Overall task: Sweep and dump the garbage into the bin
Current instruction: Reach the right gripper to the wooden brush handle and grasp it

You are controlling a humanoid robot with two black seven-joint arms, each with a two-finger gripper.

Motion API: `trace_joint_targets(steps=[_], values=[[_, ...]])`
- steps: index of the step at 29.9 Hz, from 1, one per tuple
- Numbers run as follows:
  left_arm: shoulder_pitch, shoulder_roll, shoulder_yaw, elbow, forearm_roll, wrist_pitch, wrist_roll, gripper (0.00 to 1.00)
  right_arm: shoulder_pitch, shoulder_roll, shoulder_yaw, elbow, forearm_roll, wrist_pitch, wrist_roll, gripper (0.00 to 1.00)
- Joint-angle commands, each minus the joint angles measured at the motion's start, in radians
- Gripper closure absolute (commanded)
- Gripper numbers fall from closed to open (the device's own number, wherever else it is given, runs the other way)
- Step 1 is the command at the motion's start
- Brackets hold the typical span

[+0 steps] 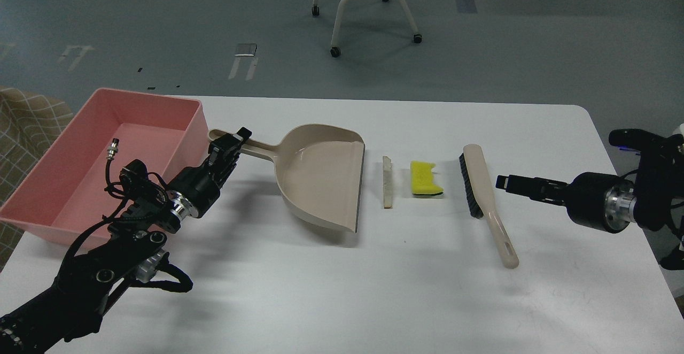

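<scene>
Two scraps of garbage near the middle of the table [331, 300]: a thin whitish slice [387, 182] lying just beside the open lip of the beige dustpan [320, 175], and a yellow sponge piece [425, 178] between that slice and the brush [483, 196]. Pink bin [160, 105] at the table's left edge, holding none of the scraps. Dustpan handle pointing toward the bin.

Left gripper [231, 143] at the end of the dustpan handle, fingers on either side of it; closed on it or only around it, cannot tell. Right gripper [502, 182] near the table's right edge, apart from the brush, not touching it; seen dark, so jaw state cannot be told.

Sweeping not yet started, by the look of it; brush ungrasped.

Risks from here:
- A grip at the very tip of the handle probably lets the pan swing or tip when lifted, spilling scraps.
- Brush lying flat and slim; a shallow pinch likely to slip or twist.
- A fast sweep could flick the light slice past the lip or push the pan away.
</scene>
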Motion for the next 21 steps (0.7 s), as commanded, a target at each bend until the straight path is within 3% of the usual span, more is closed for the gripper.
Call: trace_joint_targets(steps=[1,4,12,16,21], values=[[0.000,0.000,0.000,0.000,0.000,0.000,0.000,1.00,-0.020,0.003,-0.004,0.050,-0.001,0.002,-0.097,0.10],[-0.001,-0.001,0.000,0.000,0.000,0.000,0.000,1.00,-0.026,-0.002,-0.004,0.066,-0.001,0.004,-0.136,0.10],[0.003,0.000,0.000,0.000,-0.002,0.000,0.000,1.00,-0.035,0.004,-0.004,0.072,-0.001,0.005,-0.143,0.12],[0.005,0.003,0.000,0.000,-0.002,0.000,0.000,1.00,-0.037,0.026,-0.005,0.070,-0.001,0.005,-0.183,0.13],[0.005,0.003,0.000,0.000,-0.002,0.000,0.000,1.00,-0.043,0.059,-0.016,0.064,-0.007,0.007,-0.188,0.15]])
